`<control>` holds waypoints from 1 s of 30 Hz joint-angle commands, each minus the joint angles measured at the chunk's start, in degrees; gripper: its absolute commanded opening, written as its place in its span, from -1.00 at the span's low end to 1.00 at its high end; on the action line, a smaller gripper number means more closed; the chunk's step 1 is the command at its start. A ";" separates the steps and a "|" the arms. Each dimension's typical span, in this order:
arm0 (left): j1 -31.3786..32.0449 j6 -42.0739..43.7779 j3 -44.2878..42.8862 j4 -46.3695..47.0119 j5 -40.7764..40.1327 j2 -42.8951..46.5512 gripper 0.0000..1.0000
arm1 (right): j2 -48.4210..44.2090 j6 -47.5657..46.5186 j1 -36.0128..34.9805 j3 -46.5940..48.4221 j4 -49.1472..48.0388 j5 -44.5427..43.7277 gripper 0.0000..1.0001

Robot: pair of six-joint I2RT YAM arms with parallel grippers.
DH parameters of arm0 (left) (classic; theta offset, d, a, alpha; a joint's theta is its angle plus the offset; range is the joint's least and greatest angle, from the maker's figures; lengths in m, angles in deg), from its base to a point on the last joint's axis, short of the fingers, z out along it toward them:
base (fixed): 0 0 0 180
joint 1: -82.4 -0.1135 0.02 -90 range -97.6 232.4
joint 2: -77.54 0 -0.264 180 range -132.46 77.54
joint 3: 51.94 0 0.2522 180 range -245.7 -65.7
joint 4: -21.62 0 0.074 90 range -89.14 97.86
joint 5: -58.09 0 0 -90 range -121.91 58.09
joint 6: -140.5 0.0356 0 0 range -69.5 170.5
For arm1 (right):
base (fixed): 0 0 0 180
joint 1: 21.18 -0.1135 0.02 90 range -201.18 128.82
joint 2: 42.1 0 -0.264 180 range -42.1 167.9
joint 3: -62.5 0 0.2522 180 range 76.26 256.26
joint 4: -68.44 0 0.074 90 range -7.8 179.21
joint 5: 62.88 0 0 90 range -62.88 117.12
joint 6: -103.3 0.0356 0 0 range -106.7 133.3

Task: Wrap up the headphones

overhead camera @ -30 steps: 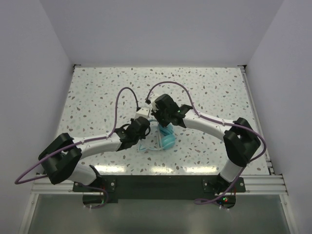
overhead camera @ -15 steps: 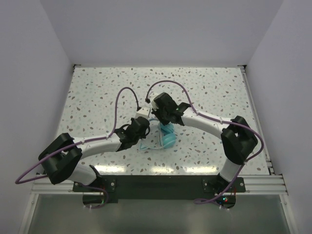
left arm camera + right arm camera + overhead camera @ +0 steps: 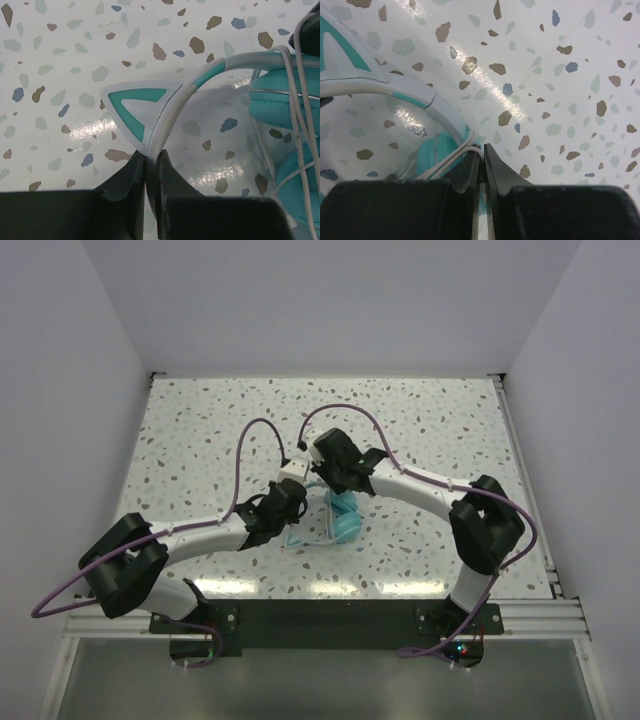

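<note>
The turquoise headphones [image 3: 343,520] lie at the table's middle between both arms. In the left wrist view the pale headband [image 3: 186,96] with a teal cat-ear piece [image 3: 137,105] curves to the teal earcups [image 3: 282,102], and the whitish cord [image 3: 297,110] runs over them. My left gripper [image 3: 151,156] is shut on the headband. My right gripper [image 3: 482,149] is shut on the cord [image 3: 451,161], which loops down past the headband [image 3: 395,91] to an earcup [image 3: 440,150]. In the top view the left gripper [image 3: 290,502] sits left of the headphones and the right gripper [image 3: 335,485] just above them.
Purple arm cables [image 3: 345,412] arch over the speckled tabletop [image 3: 200,430]. White walls enclose the table on three sides. A metal rail [image 3: 320,615] runs along the near edge by the arm bases.
My right arm has shifted slightly forward, its elbow drawing in. The left arm and the headphones have barely moved.
</note>
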 commanded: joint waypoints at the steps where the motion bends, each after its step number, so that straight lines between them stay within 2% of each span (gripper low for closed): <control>1: 1.46 2.72 -1.16 0.54 6.81 0.53 -1.00 | 0.96 -3.49 2.94 1.11 -6.52 -11.12 -0.81; 2: 1.55 2.72 -1.16 0.54 6.81 0.44 -1.00 | 1.05 -3.58 3.02 1.02 -6.96 -11.47 -0.75; 8: 1.46 2.81 -1.59 0.10 6.98 -0.26 -1.00 | 1.93 -3.75 3.55 0.58 -7.93 -8.40 -0.74; 14: 1.46 2.63 -2.21 -0.43 6.72 -0.79 -1.00 | 2.11 -4.10 3.72 -1.44 -9.42 -7.78 -0.60; 19: 1.37 2.02 -3.18 -2.89 5.75 -1.58 -1.00 | 2.81 -4.46 3.64 -1.01 -8.11 -7.18 -0.64; 23: 1.46 1.32 -3.35 -2.97 5.40 -1.85 -0.90 | 3.07 -3.84 3.73 -1.36 -6.88 -6.90 -0.71; 24: 1.46 1.05 -3.44 -2.97 5.40 -1.85 -0.82 | 2.99 -3.76 3.64 -1.79 -6.79 -6.82 -0.71; 29: 1.37 0.35 -3.79 -3.15 5.14 -2.20 -0.79 | 2.11 -3.23 3.81 -3.81 -7.40 -6.12 -0.60; 30: 1.37 0.26 -3.88 -3.24 4.96 -2.20 -0.73 | 2.11 -3.14 3.90 -3.82 -7.49 -5.77 -0.60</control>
